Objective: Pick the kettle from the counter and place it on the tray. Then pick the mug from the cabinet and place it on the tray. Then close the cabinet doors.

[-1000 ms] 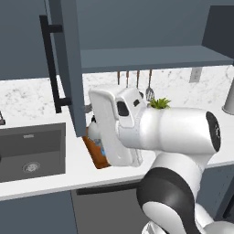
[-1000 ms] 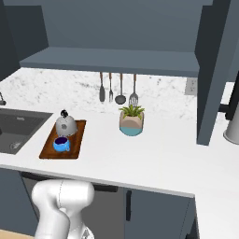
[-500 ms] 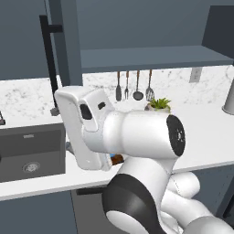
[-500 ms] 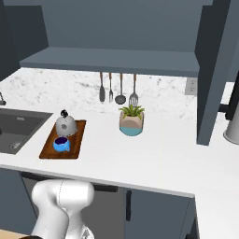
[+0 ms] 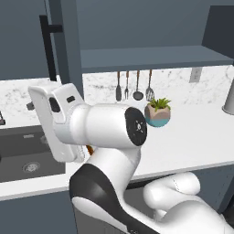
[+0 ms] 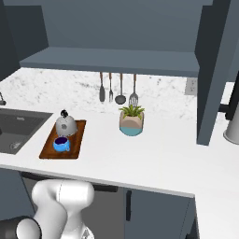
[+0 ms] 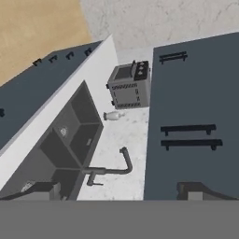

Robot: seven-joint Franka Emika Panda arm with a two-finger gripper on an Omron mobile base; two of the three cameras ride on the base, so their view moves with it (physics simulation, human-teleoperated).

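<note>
White marble counter [image 6: 154, 149] carries the tray [image 6: 74, 149], kettle [image 6: 66, 125] and mug [image 6: 61, 144].

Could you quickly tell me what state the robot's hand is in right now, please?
Hand: open, holding nothing; the kettle and mug both sit on the tray.

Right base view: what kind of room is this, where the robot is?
It looks like a kitchen. There is a white marble counter with a dark sink set in it, cooking utensils hanging on the wall, and a kettle and blue mug on a wooden tray.
</note>
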